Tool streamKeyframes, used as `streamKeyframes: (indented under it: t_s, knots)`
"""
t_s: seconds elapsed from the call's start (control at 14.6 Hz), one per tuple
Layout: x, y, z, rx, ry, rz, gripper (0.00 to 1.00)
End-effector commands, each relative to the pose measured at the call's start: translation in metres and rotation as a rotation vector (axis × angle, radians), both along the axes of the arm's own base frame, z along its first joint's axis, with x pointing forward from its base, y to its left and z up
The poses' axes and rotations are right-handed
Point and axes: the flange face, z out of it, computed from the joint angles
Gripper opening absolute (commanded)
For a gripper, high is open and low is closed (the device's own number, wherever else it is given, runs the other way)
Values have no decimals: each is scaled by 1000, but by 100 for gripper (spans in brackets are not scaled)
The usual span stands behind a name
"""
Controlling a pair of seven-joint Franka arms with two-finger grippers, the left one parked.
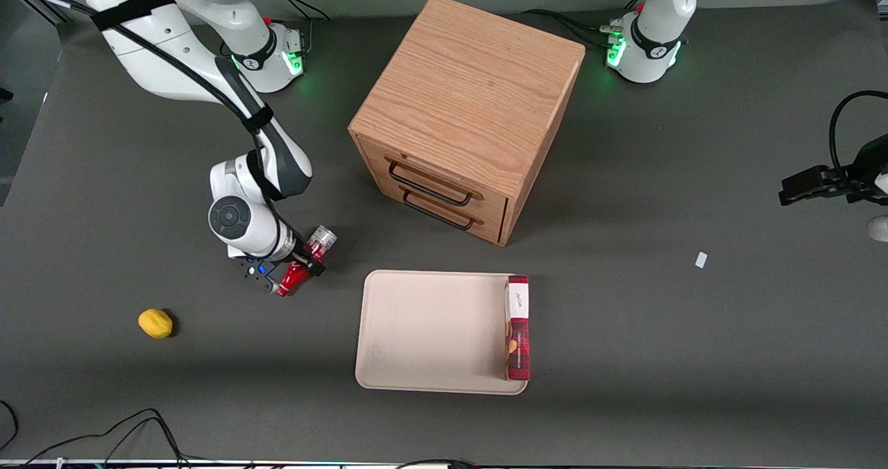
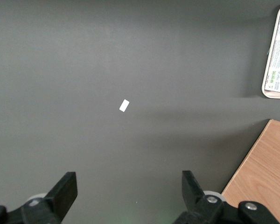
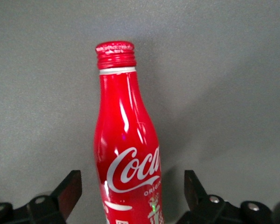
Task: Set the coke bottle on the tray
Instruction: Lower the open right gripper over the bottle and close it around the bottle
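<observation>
The coke bottle [image 1: 306, 263] lies on the bench [image 1: 104, 399] beside the tray [image 1: 430, 330], toward the working arm's end, well apart from its rim. The pincer [image 1: 300, 266] straddles the bottle, fingers [image 3: 67, 189] spread apart, not touching its sides. A red snack box [image 1: 517, 327] lies in the tray.

right arm low, claw [image 1: 300, 266] fingers spread

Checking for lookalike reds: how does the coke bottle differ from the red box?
The coke bottle is round and contoured with a narrow capped neck; the snack box is flat and rectangular. The bottle lies on the table between the gripper fingers; the box rests in the tray along one edge. Both are red with white.
</observation>
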Motion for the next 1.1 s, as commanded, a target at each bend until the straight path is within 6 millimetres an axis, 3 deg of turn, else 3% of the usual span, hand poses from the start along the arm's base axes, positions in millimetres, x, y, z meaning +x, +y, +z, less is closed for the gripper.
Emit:
streamKeyframes:
  t_s: [0.0, 0.14, 0.27, 0.69, 0.82, 1.03]
  knots:
    - [2, 0, -7, -7, -25, -14, 87]
    - [2, 0, -9, -4, -30, -15, 78]
    - [3, 1, -9, -3, -32, -13, 62]
    - [5, -1, -6, -2, -36, -9, 0]
    - [7, 1, -4, -2, -39, -14, 0]
    - [19, 3, 26, -3, -57, 6, 0]
